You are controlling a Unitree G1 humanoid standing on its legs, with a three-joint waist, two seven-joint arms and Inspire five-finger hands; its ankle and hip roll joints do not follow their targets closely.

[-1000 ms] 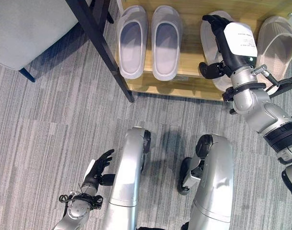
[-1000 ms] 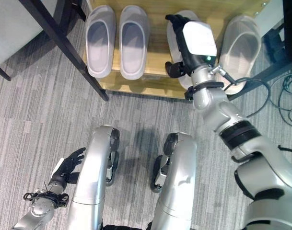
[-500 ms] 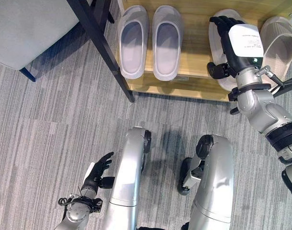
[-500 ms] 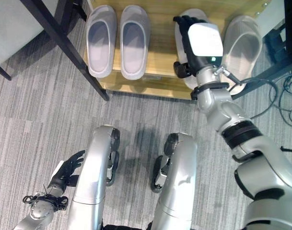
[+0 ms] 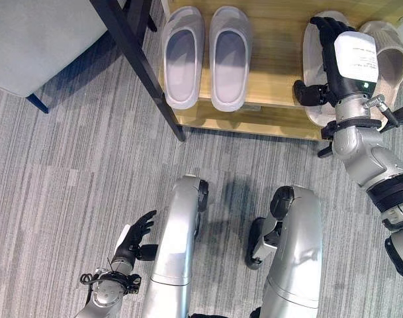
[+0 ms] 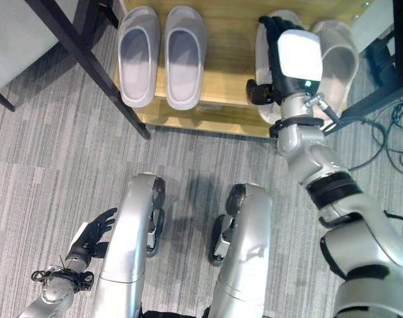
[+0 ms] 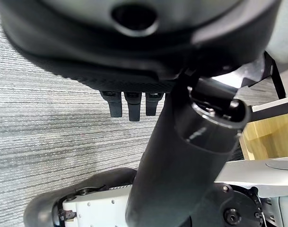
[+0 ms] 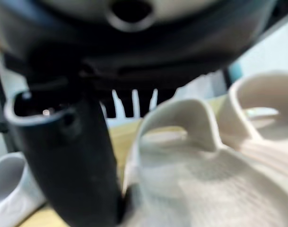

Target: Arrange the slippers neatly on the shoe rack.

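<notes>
Now the right hand (image 5: 340, 63) lies flat on the left of two cream ridged rubber slippers (image 8: 191, 179), fingers straight, thumb against its left edge, on the pale wooden shoe rack shelf (image 5: 274, 73); its mate (image 5: 392, 50) sits just beside, to the right. Pair of lilac-grey smooth slippers (image 5: 208, 56) side by side at shelf's left. Left hand (image 5: 136, 237) low over grey striped carpet (image 5: 75, 165), fingers relaxed & apart, w/ nothing in it
</notes>
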